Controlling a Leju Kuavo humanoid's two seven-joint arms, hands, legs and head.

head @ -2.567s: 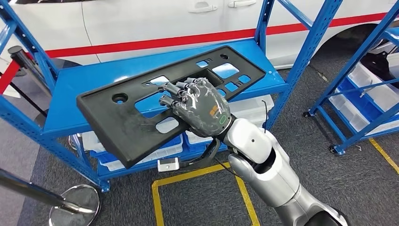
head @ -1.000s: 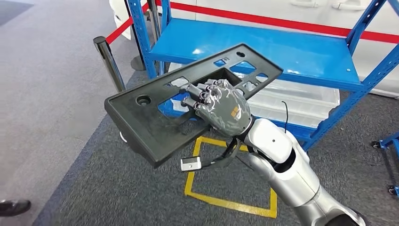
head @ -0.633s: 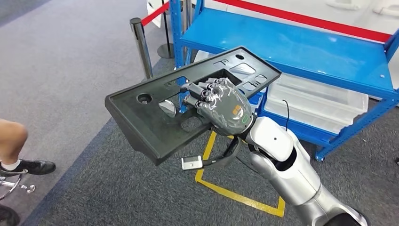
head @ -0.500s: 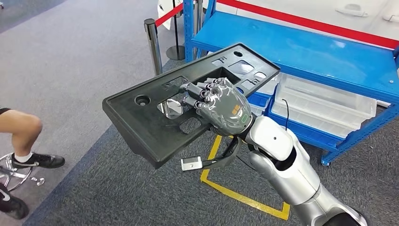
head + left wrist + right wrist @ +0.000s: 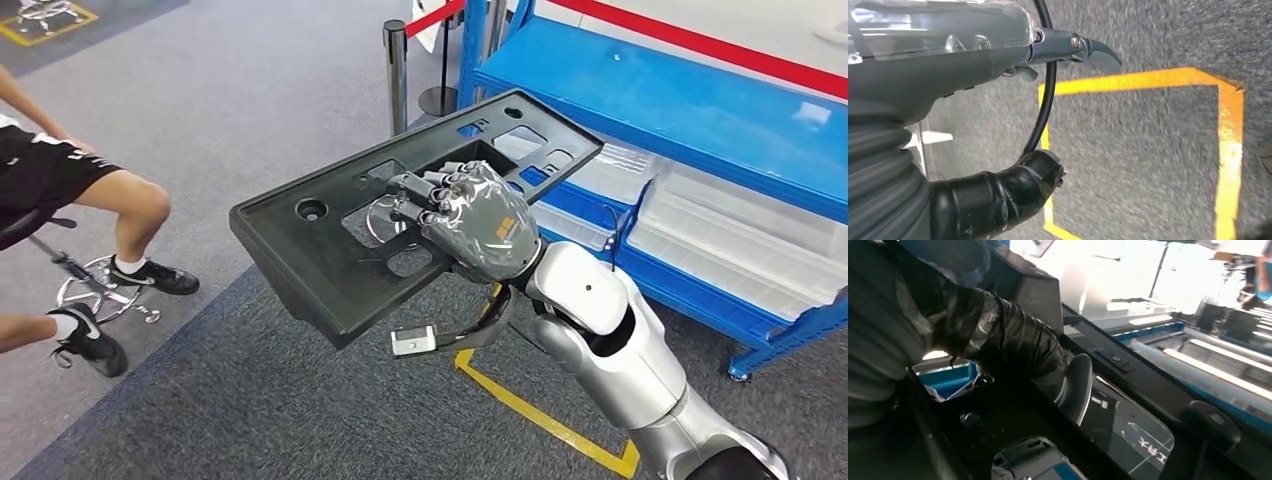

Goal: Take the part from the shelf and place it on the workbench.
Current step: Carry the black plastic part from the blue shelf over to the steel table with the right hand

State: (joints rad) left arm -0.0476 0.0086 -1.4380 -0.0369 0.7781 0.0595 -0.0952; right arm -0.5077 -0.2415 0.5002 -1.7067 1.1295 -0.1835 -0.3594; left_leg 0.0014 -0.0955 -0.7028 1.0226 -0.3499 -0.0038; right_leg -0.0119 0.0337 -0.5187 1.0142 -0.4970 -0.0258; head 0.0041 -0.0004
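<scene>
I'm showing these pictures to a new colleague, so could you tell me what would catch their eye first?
First, the long black part with its cut-outs, held in mid-air in the middle of the head view by the right hand, whose fingers hook through an opening. Behind it to the right stands the blue shelf; at the left edge, a person sits on a stool.

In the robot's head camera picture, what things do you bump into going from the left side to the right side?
Seated person → stool base → black part → right hand → silver arm → clear bins on the blue shelf.
</scene>
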